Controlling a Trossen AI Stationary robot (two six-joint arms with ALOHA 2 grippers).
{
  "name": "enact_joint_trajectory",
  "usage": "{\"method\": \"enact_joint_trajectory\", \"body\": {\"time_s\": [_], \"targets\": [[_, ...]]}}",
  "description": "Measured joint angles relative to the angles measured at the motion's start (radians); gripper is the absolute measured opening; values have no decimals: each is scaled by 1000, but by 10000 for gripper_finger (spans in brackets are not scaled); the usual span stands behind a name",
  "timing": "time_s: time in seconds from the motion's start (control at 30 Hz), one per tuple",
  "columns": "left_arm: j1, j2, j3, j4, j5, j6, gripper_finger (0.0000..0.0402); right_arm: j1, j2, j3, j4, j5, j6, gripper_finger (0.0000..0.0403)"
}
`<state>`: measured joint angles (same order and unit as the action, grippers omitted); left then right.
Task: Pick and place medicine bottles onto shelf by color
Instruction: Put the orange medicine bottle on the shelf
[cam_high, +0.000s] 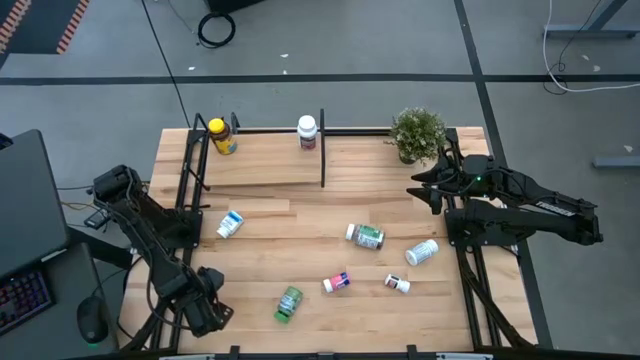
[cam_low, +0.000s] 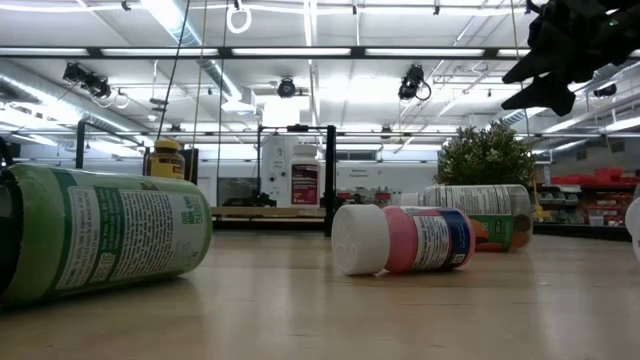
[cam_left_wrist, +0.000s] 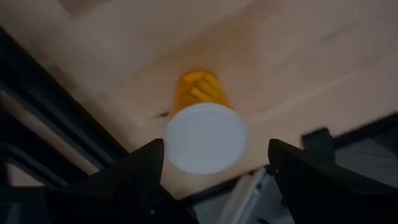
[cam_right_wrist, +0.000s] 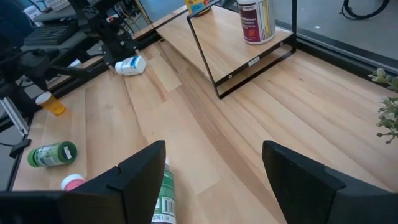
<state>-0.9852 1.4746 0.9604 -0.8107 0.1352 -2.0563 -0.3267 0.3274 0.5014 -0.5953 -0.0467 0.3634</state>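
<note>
Amber bottle (cam_left_wrist: 200, 118) looks light and slick, so we'd pinch below its white cap (cam_left_wrist: 206, 137); the left gripper (cam_left_wrist: 214, 168) gapes wide above it.

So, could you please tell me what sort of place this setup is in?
Probably a lab or workshop hall: a plank table on a grey concrete floor, long strip lights overhead, and cables lying loose on the floor.

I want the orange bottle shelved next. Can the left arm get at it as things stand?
Probably yes: the left end effector hangs open right above the orange bottle, which stands upright with nothing between them.
</note>
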Motion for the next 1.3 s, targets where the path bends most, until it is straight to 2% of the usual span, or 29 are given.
{"method": "enact_joint_trajectory", "body": {"time_s": [0.33, 0.57, 0.7, 1.3], "targets": [[0, 4, -1, -71, 1, 5, 295, 0, 0, 0, -1, 0, 0, 274], [-1, 93, -1, -20, 74, 83, 295, 0, 0, 0, -2, 0, -1, 274], [3, 131, -1, -6, 80, 101, 294, 0, 0, 0, -3, 0, -1, 274], [23, 108, 0, -9, 79, 116, 293, 0, 0, 0, -3, 0, 0, 274]]}}
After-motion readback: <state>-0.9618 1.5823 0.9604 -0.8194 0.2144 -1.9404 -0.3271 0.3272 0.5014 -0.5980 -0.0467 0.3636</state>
